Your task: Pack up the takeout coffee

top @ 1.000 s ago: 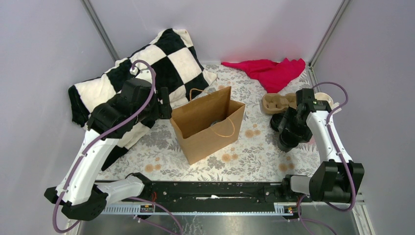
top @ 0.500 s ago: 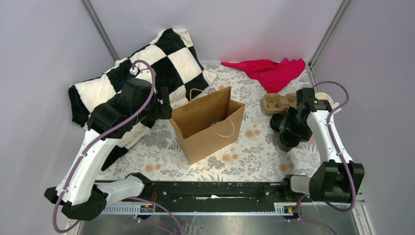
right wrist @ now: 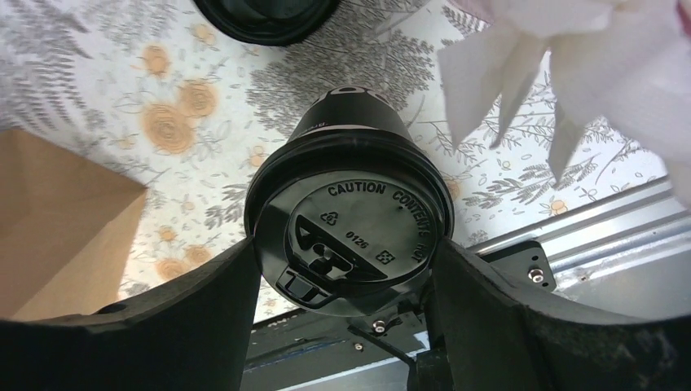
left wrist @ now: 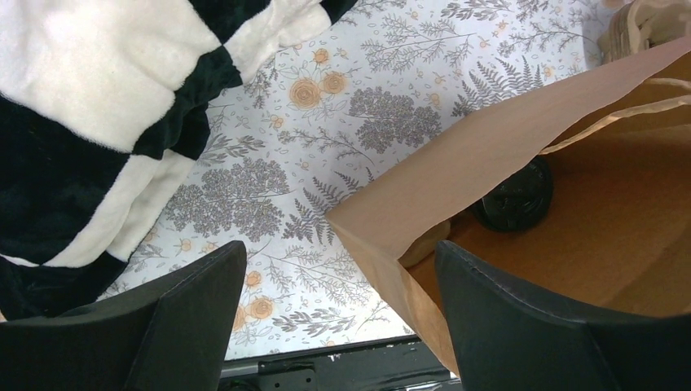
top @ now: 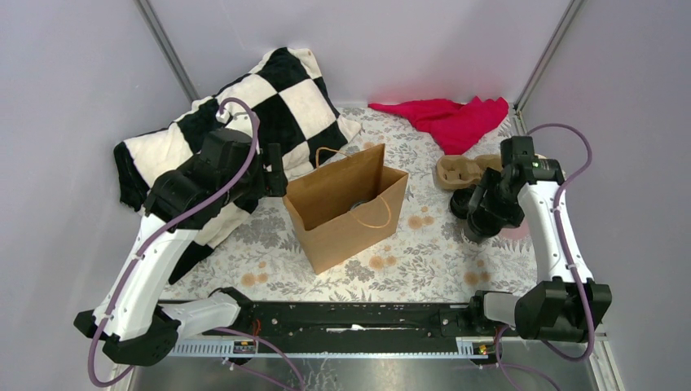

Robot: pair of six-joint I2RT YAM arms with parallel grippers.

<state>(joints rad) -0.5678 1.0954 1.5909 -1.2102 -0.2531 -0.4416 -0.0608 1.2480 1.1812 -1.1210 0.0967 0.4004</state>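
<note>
The brown paper bag stands open mid-table. One black lidded coffee cup sits inside it on the bottom. My right gripper is shut on a second black coffee cup, its fingers pressing just under the lid rim, to the right of the bag. In the top view this gripper holds the cup up off the table. A third black cup stands on the table beyond it. My left gripper is open and empty, held high just left of the bag.
A black-and-white checkered blanket lies at the back left. A red cloth is at the back right. A cardboard cup carrier sits behind the right gripper. White paper napkins are close on its right.
My right arm has lifted and shifted slightly back and right with the black cup in its grip. The left arm and the bag have not moved.
</note>
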